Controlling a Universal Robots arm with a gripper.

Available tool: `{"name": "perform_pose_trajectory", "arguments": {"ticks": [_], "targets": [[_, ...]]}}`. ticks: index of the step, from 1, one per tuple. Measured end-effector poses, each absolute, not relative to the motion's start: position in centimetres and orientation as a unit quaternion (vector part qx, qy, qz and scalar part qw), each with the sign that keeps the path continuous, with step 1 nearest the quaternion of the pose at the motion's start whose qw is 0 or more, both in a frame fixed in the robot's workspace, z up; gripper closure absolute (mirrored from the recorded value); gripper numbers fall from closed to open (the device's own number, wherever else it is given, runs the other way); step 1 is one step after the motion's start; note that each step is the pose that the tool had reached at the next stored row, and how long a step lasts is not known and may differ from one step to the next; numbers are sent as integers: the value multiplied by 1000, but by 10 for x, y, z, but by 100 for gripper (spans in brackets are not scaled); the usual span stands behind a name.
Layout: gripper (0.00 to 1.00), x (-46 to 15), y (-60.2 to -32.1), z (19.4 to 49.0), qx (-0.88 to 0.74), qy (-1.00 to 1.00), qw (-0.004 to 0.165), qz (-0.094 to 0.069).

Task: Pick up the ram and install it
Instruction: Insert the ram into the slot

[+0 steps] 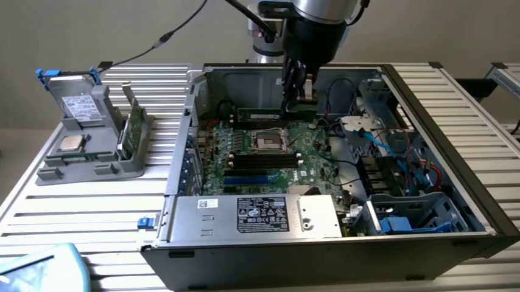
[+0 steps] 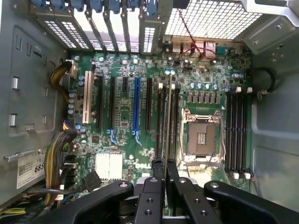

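Note:
My gripper (image 1: pixel 298 102) hangs inside the open computer case (image 1: pixel 455 152), shut on the ram (image 1: pixel 262 114). The ram is a thin green stick held level above the far end of the motherboard (image 1: pixel 243 146). In the wrist view the two black fingers (image 2: pixel 150 186) pinch the stick's narrow edge (image 2: pixel 166 126). That edge runs in line with the black memory slots (image 2: pixel 160 121) beside the empty processor socket (image 2: pixel 202 135). The stick is above the board and not seated in a slot.
Outside the case, on the exterior view's left, a grey holder (image 1: pixel 89 164) carries a second green stick (image 1: pixel 134 125), a silver processor chip (image 1: pixel 72 143) and a boxy drive (image 1: pixel 79 106). A power supply (image 1: pixel 252 214), cables (image 1: pixel 390 146) and a drive cage (image 1: pixel 406 213) crowd the case's near side.

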State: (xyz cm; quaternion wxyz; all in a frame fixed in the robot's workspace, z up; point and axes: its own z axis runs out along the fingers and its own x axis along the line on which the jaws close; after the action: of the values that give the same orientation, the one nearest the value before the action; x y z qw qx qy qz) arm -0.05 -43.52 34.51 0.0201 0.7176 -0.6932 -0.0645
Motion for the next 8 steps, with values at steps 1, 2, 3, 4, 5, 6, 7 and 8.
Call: {"name": "perform_pose_trajectory", "arguments": {"ticks": [1,2,3,4,5,6,7,8], "targets": [[86,-2,-435,343,718,-693,20,-64],[86,-4,-435,342,718,-693,20,-64],[86,-6,-435,340,718,-693,20,-64],[86,-7,-435,338,718,-693,20,-64],[86,-10,-435,336,718,-693,20,-64],[86,-11,-435,334,718,-693,20,-64],[86,-12,-435,332,719,-692,20,-64],[86,-13,-435,331,720,-691,20,-64]]}}
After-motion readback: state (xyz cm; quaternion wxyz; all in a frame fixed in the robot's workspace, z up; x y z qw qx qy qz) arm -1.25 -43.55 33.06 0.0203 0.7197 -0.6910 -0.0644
